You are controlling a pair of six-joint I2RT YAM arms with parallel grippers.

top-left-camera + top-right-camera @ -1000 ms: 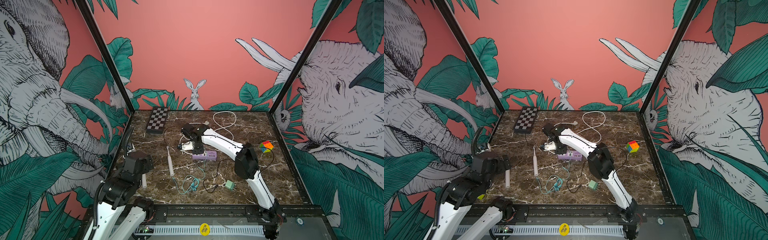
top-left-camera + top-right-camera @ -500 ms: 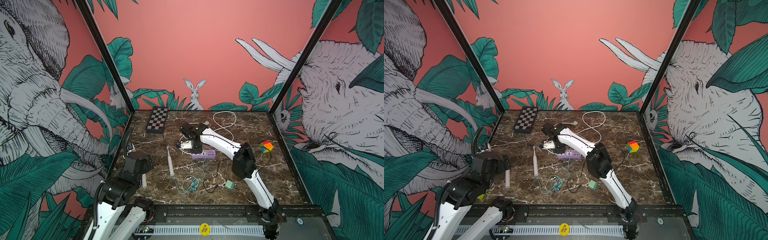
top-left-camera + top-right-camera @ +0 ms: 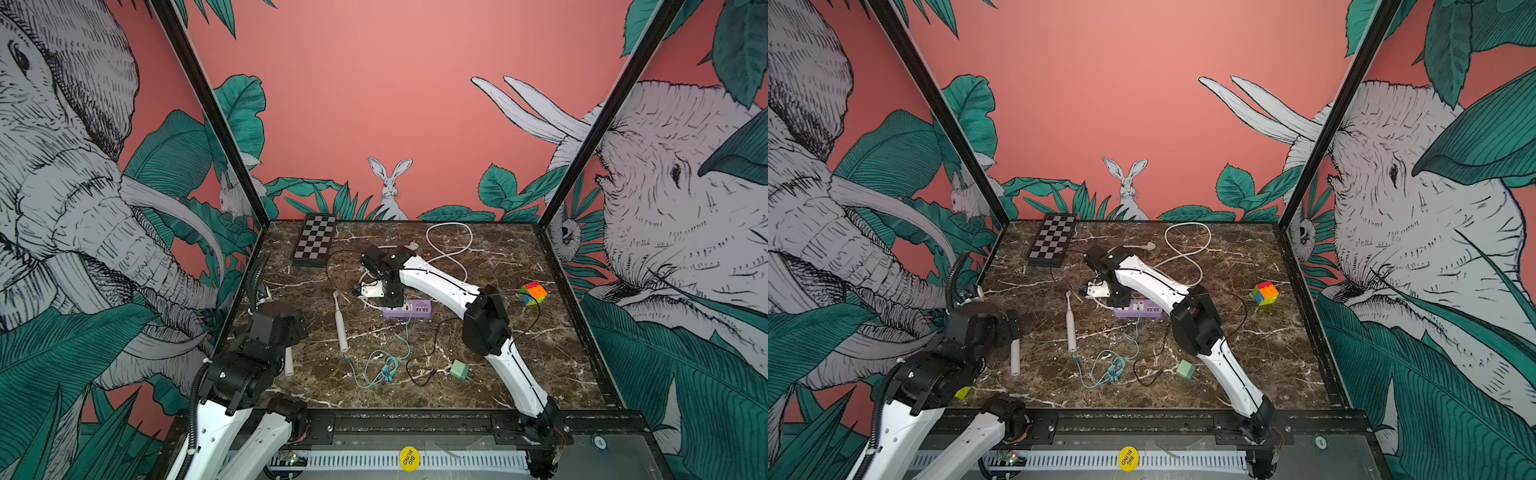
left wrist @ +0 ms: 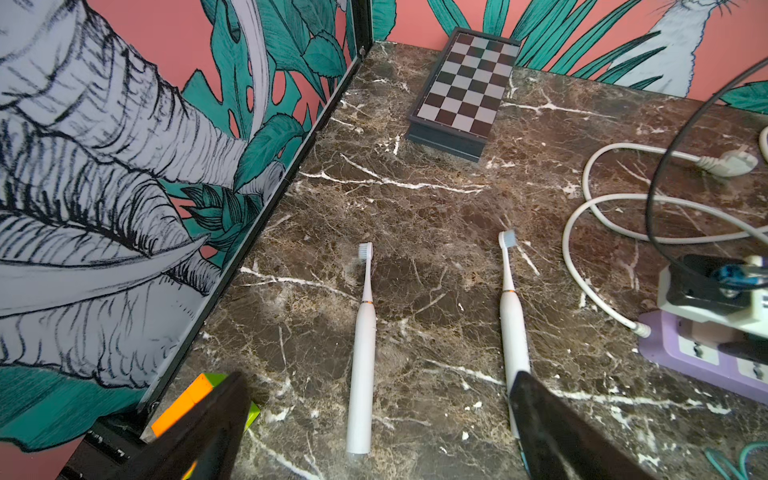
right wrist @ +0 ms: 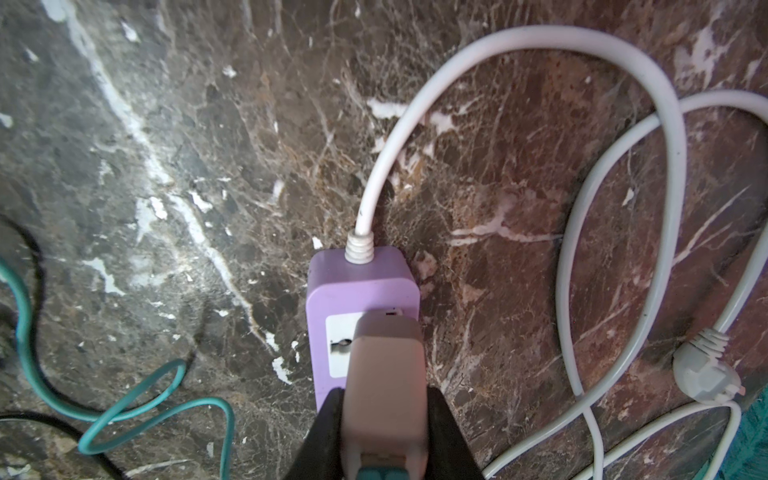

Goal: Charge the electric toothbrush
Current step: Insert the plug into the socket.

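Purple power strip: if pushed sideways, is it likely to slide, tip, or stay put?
The power strip probably will not tip: it lies low and flat. It may slide, since the marble table looks smooth. Its thick, looped white cord would likely drag and resist.

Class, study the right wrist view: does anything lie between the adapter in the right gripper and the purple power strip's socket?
Nothing visible does. The right gripper holds the adapter right over the power strip's socket; the white cord leaves the strip's end and the teal cable lies aside, both clear.
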